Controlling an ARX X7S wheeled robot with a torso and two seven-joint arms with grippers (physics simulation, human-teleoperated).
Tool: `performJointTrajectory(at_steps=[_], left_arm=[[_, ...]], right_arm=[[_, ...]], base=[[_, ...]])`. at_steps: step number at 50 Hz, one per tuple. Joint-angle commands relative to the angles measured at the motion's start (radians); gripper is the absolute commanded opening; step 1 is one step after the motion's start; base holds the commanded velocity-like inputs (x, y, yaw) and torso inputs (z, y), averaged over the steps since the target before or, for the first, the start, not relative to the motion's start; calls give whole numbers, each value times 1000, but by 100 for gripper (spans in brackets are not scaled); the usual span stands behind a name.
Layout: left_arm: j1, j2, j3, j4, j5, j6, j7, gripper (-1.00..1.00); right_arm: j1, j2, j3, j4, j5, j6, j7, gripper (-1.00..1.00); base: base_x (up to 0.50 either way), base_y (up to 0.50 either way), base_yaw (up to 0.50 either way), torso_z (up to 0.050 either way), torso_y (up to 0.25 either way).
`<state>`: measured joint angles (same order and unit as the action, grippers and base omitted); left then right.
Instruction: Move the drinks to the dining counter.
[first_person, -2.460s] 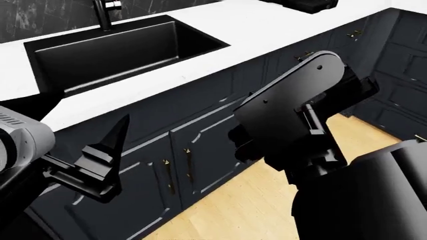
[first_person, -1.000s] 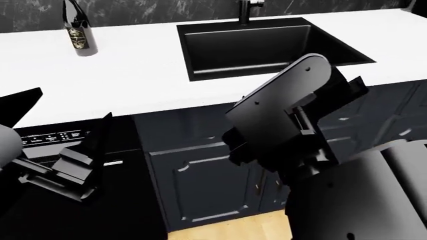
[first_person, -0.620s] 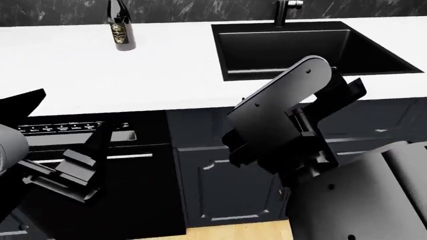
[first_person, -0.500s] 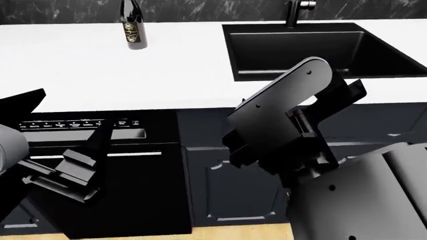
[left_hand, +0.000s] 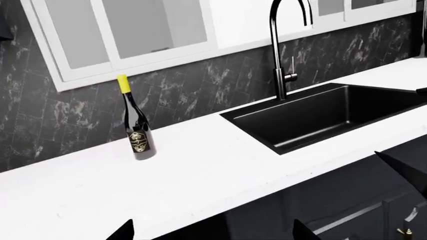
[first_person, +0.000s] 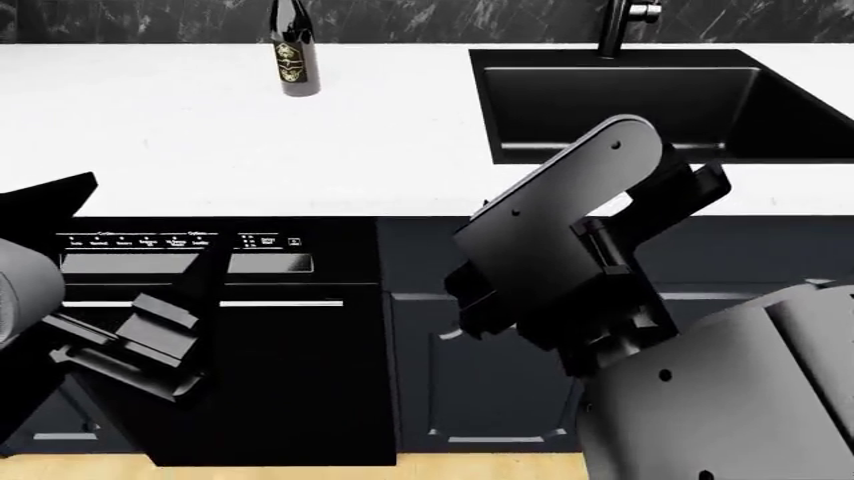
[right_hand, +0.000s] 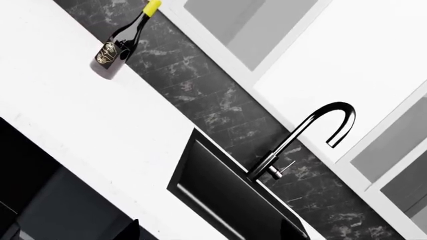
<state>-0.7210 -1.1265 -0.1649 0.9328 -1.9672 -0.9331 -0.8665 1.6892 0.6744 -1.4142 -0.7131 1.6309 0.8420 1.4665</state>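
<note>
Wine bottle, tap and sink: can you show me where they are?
wine bottle (left_hand: 138, 137): left wrist view, on its dark body above the gold label.
tap (left_hand: 283, 75): left wrist view, on its upright black stem.
sink (first_person: 667, 95): head view, on the basin's dark floor.

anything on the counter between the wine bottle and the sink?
Nothing: bare white counter runs from the wine bottle to the sink. The left wrist and head views show it.
</note>
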Motion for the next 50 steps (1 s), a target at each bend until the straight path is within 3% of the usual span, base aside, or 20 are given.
performJointTrajectory(at_steps=[1, 9, 26, 50], left_arm=[[7, 6, -2, -2, 6, -5, 2, 100], [12, 10, -5, -1, 11, -8, 4, 100], [16, 14, -8, -1, 13, -12, 5, 100], [-11, 11, 7, -5, 2, -11, 0, 100]], right_arm=[[-6, 2, -6, 7, -2, 2, 1, 100], [5, -9, -20, 13, 12, 22, 32, 100], [2, 17, -5, 30, 55, -13, 53, 100], [43, -11, -32, 17, 49, 31, 60, 100]], base=[[0, 0, 500, 0, 0], [0, 0, 468, 0, 0], [0, 2, 15, 0, 0], [486, 4, 0, 0, 1]])
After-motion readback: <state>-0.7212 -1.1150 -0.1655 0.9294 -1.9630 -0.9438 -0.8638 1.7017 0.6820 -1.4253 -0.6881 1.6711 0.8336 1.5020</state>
